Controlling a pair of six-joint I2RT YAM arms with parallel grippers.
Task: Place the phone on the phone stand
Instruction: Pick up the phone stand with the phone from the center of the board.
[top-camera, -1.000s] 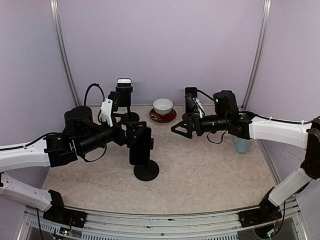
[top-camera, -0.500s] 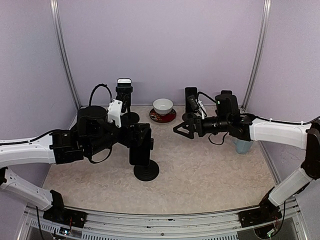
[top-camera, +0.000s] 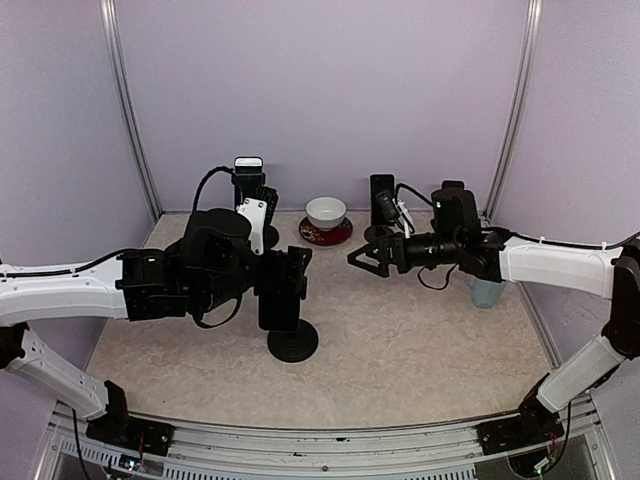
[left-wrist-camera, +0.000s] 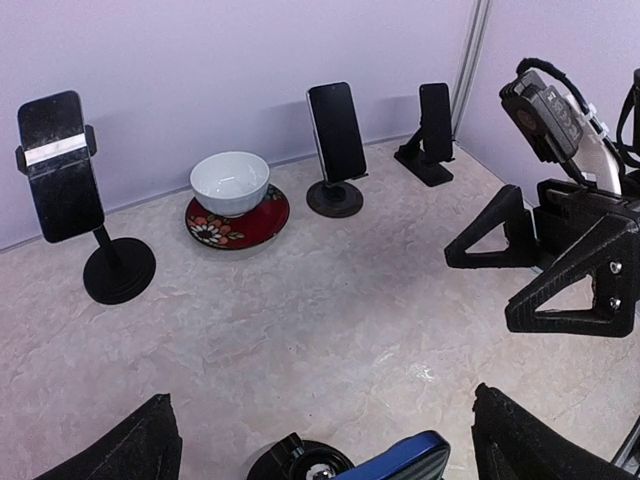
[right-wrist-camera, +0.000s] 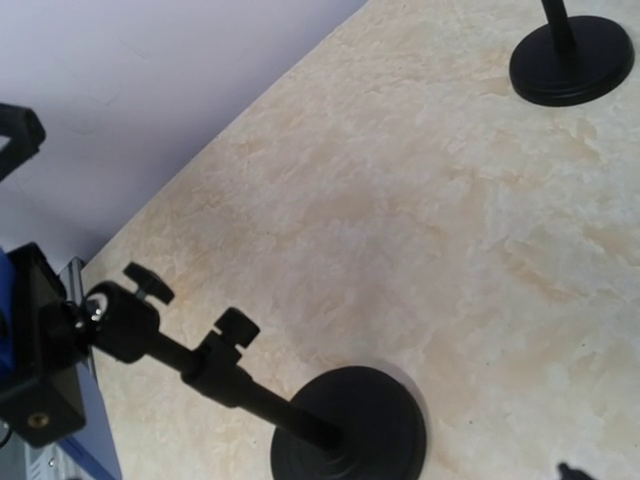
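We see the phone (top-camera: 280, 295) upright in the holder of the stand (top-camera: 293, 343), a bit left of the middle of the table (top-camera: 430, 350). The stand's round foot sits flat on the table.

Left gripper (top-camera: 286, 262) is at the phone's upper end with its jaws spread wide, one finger on each side of the phone. From the top view we can't tell whether a finger touches it. In the left wrist view the fingers (left-wrist-camera: 140, 445) sit in the bottom corners, far apart. The phone's blue edge is low between them with bare gaps on both sides, so we read no grip there.

Right gripper (top-camera: 360, 262) hangs in the air right of the phone, well apart from it. Its jaws are also wide, it holds nothing, and its tips point toward the left arm. The left wrist view shows its two triangular fingers at the right edge, apart from each other.

The right wrist view looks down on the stand: round foot, slanted pole with knobs, and a black holder at the left edge with the blue phone in it. A second round foot shows in the top right corner.

Along the back wall a white bowl (left-wrist-camera: 230, 182) sits on a red saucer (left-wrist-camera: 245, 218), with spare phones (left-wrist-camera: 337, 130) on their own stands to both sides. We count three of these in the left wrist view. A pale blue cup (top-camera: 487, 292) stands under the right arm.
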